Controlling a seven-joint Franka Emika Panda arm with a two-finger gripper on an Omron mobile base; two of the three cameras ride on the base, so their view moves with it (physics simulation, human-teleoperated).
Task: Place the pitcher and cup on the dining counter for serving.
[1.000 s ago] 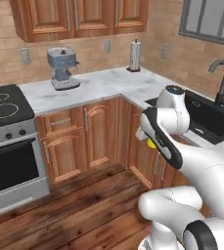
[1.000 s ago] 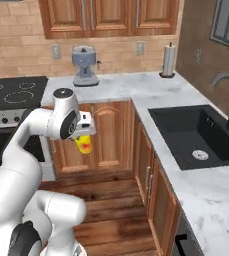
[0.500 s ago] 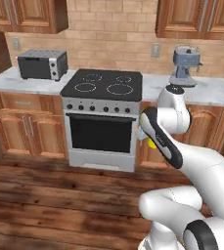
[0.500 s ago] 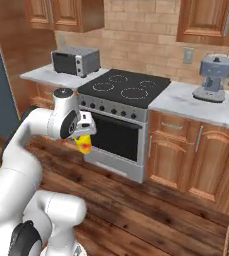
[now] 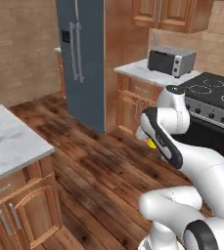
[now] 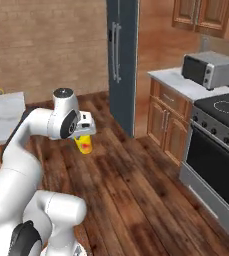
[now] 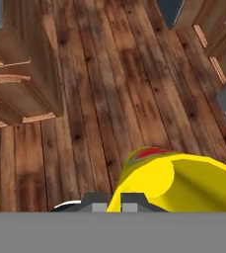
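The jaws [image 6: 84,136] are closed on the cup [image 6: 84,144], carried in the air above the wooden floor [image 6: 136,190]; the dining counter's marble tabletop [image 5: 6,141] lies well apart, left of the arm; a fridge [image 5: 84,58] stands beyond

Base views flank arm — both facing fridge [image 5: 86,58], hand view floorward

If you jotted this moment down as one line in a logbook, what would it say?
gripper: shut on cup | cup: carried above wooden floor | dining counter: ahead-left, cup not yet on it | fridge, toaster oven: beyond arm
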